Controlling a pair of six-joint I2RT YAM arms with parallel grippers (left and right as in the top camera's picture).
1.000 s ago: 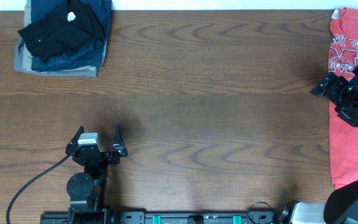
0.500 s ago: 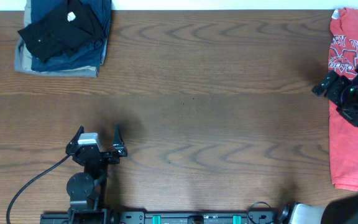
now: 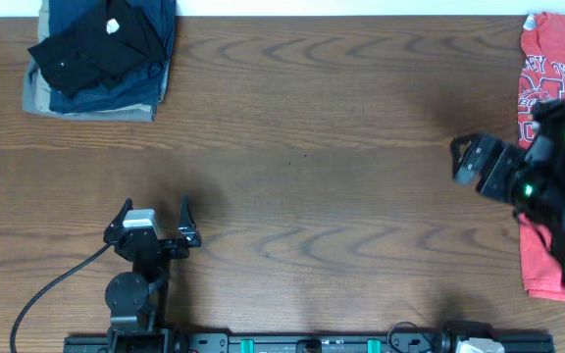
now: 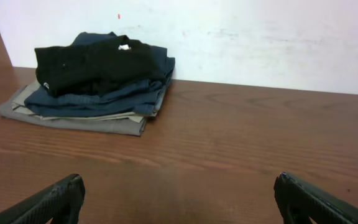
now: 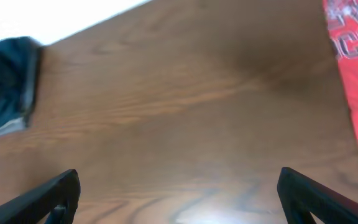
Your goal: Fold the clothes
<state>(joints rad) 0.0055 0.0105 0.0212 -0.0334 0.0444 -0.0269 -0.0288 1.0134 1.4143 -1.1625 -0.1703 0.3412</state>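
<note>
The clothes, a black shirt with a white tag showing, lie on top of a blue and tan stack in the far left corner. The left wrist view shows the black shirt well ahead of my left gripper. That gripper is open near the front left of the table, with nothing between its fingers. My right gripper is blurred in the overhead view, at the right, beside the red T-shirt. In its own view the right gripper is open over bare wood.
The blue denim and tan stack lies under the black shirt. A red printed T-shirt is spread along the right edge, and this red T-shirt also shows in the right wrist view. A black cable runs from the left arm's wrist.
My right arm has swung left but is still over the red T-shirt, with only its gripper reaching over the wood beside it, blurred by motion. The left arm and the stack have not moved.
</note>
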